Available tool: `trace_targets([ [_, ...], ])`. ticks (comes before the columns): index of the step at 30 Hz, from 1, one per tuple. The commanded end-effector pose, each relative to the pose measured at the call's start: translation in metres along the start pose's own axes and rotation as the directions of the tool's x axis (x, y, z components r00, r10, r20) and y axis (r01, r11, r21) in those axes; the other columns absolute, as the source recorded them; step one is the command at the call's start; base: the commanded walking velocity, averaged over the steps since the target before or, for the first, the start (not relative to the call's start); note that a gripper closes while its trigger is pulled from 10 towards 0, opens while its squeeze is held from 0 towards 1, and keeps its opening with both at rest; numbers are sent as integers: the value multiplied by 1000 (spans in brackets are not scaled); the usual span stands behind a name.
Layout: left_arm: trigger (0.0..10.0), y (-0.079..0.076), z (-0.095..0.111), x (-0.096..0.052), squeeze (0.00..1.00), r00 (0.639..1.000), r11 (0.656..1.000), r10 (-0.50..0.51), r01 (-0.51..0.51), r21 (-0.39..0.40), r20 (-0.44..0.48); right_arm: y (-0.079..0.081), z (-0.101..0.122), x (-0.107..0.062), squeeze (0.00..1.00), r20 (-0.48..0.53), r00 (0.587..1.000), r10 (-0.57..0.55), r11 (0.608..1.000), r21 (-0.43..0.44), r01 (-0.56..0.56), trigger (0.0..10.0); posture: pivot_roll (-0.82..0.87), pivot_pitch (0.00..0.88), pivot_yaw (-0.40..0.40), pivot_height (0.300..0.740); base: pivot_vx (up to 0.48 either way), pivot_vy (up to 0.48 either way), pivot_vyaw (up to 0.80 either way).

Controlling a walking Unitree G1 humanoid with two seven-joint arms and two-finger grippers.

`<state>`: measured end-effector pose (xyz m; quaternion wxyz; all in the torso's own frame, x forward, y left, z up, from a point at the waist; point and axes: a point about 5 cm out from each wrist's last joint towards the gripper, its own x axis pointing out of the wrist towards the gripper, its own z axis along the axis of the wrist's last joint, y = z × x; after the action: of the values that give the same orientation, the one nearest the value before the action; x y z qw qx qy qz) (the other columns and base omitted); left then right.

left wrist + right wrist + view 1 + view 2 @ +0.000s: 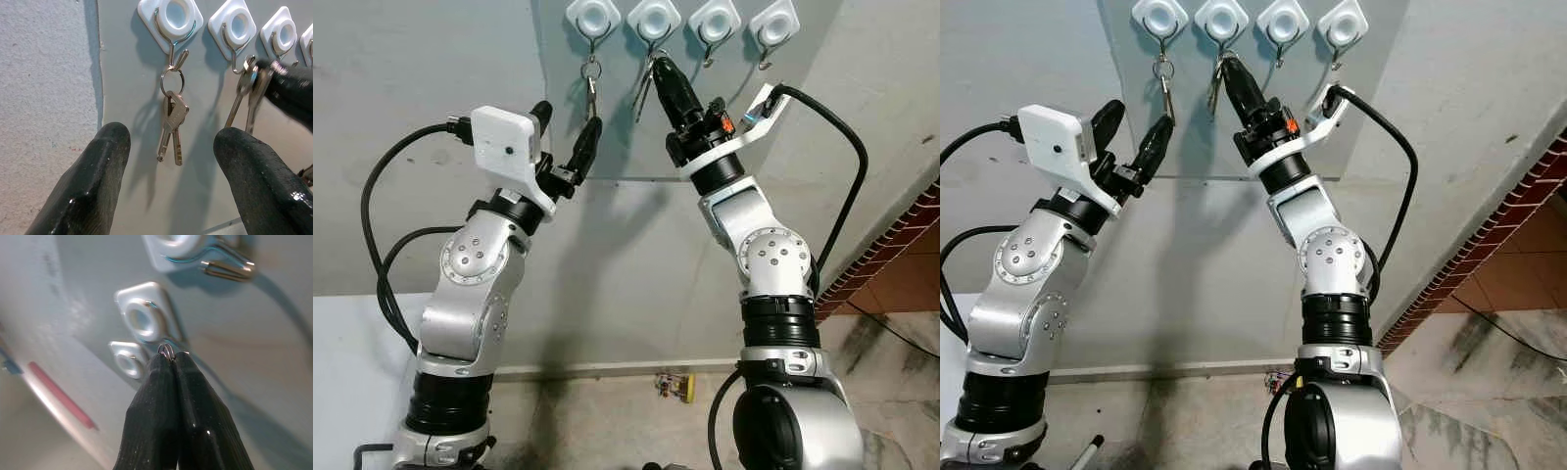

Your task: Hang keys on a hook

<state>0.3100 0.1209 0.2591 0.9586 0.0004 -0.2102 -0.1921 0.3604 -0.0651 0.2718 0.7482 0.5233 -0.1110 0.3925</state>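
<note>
Both silver arms are raised toward a smooth grey panel (pixel 607 127) fixed to a rough plastered wall (pixel 391 117). Along the top of the panel runs a row of four white adhesive hooks, each a rounded diamond-shaped pad with a bent wire hook below it.

On the first hook from the left (pixel 174 19) a small bunch of keys (pixel 171 128) already hangs: a thin steel ring over the wire, with two or three flat metal keys dangling straight down against the panel. The left tool (pixel 570 135) sits just below and in front of that bunch, its two glossy black fingers (pixel 93 186) spread wide apart with nothing between them, and the hanging keys show in the gap without touching either finger.

The right tool (pixel 658 67) reaches up to the second hook (pixel 653 24). Its long tapered fingers are pressed together, pinching the wire ring (pixel 167 351) of a second set of keys (pixel 248 93), whose silvery blades hang down beside the fingertips. The ring is right at the wire of that hook, though I cannot tell whether it is over it. The third hook (pixel 714 27) and fourth hook (pixel 773 27) carry nothing.

A black cable (pixel 842 166) loops from the right wrist down the arm. Lower down there is a marbled stone floor (pixel 901 411), a strip of red brick (pixel 891 255) at the right and a small yellow object (pixel 676 386) by the skirting
</note>
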Motion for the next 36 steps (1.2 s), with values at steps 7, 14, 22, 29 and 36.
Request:
trace_targets([
  [7, 10000, 0, 10, 2, 0, 999, 1000, 2, -2, 7, 34, 7, -9, 14, 0, -24, 999, -33, 999, 19, 33, 10000, -17, 103, -44, 740, 0, 0, 0],
  [14, 10000, 0, 10, 2, 0, 999, 1000, 6, -7, 4, 34, 8, -10, 10, 918, -4, 999, 34, 999, -38, -34, 10000, -17, 107, -46, 740, 0, 0, 0],
  [22, 10000, 1, 9, 2, 0, 999, 1000, 9, -9, 4, 32, 7, -12, 5, 1000, -5, 999, 52, 998, -34, -52, 10000, -16, 107, -47, 740, 0, 0, 0],
  [29, 10000, 1, 8, 1, 0, 1000, 1000, 9, -10, 5, 30, 6, -13, 4, 1000, -3, 998, 55, 997, -45, -55, 10000, -16, 107, -47, 740, 0, 0, 0],
  [36, 10000, 3, -1, -3, 0, 1000, 1000, 16, -16, 14, 0, -10, -24, -21, 1000, -52, 999, -6, 996, -88, 2, 10000, -23, 105, -39, 740, 0, 0, 0],
])
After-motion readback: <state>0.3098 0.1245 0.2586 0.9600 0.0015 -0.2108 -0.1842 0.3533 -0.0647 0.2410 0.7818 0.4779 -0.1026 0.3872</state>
